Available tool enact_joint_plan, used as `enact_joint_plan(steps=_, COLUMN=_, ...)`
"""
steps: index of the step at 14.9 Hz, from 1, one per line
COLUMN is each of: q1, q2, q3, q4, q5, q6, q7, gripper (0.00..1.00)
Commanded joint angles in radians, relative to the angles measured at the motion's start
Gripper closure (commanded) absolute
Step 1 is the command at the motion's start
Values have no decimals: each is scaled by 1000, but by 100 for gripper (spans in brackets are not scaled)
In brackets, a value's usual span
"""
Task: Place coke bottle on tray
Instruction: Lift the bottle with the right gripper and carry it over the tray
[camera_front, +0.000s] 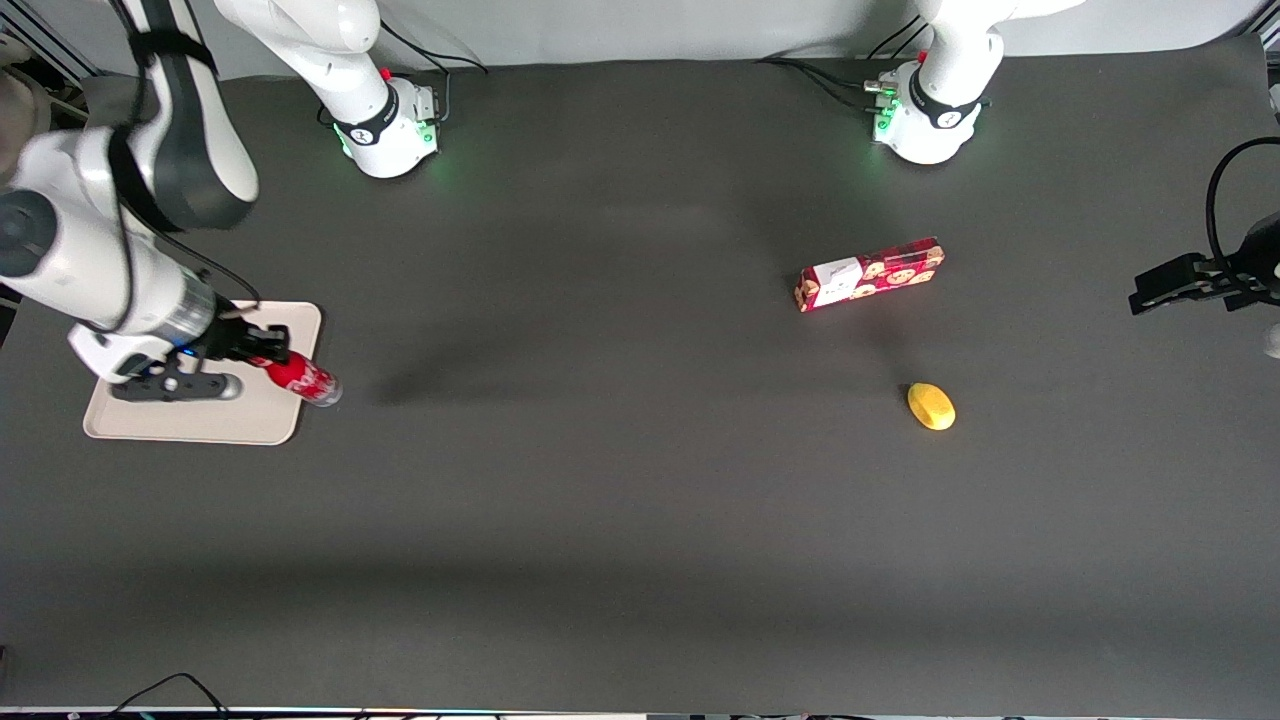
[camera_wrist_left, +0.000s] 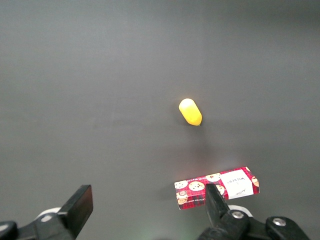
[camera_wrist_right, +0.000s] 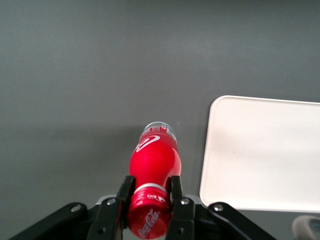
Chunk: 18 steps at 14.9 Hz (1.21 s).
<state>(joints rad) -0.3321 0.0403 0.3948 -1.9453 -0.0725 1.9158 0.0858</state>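
My right gripper (camera_front: 262, 352) is shut on the red cap of the small red coke bottle (camera_front: 303, 379). The bottle is tilted, with its silvery base out past the tray's edge over the dark table. The flat beige tray (camera_front: 290, 325) lies at the working arm's end of the table, under the gripper and wrist. In the right wrist view the fingers (camera_wrist_right: 125, 190) clamp the bottle (camera_wrist_right: 154, 161) at the cap, and the tray (camera_wrist_right: 265, 150) lies beside the bottle.
A red rectangular cookie box (camera_front: 868, 273) and a yellow lemon-like object (camera_front: 931, 406) lie toward the parked arm's end of the table. Both also show in the left wrist view, the box (camera_wrist_left: 217, 186) and the yellow object (camera_wrist_left: 190, 111). The table (camera_front: 620, 480) is dark grey.
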Motion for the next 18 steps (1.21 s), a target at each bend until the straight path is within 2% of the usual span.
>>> enact_joint_plan(steps=1, q1=-4, q2=-14, q3=-10, q4=207, q5=-4, q6=-213, q7=17, gripper=100)
enact_joint_plan(steps=3, q1=-10, q2=-13, q3=-24, q4=299, q5=-6, q6=-292, q7=11, gripper=100)
enact_joint_plan(steps=6, q1=-12, q2=-10, q3=-91, q4=387, q5=-6, q6=-359, q7=6, gripper=100)
enact_joint_plan(steps=8, q1=-15, q2=-8, q3=-151, q4=419, q5=-16, q6=-388, q7=-103, gripper=100)
enact_joint_plan(steps=10, q1=-16, q2=-5, q3=-247, q4=424, q5=-32, q6=-386, q7=-254, gripper=100)
enact_joint_plan(steps=11, q1=-19, q2=4, q3=-324, q4=422, q5=-33, q6=-374, q7=-370, gripper=100)
enact_joint_plan(steps=13, q1=-28, q2=38, q3=-420, q4=421, q5=-30, q6=-301, q7=-519, gripper=100)
enact_joint_plan(steps=18, q1=-68, q2=114, q3=-525, q4=326, q5=-24, q6=-94, q7=-691, gripper=100)
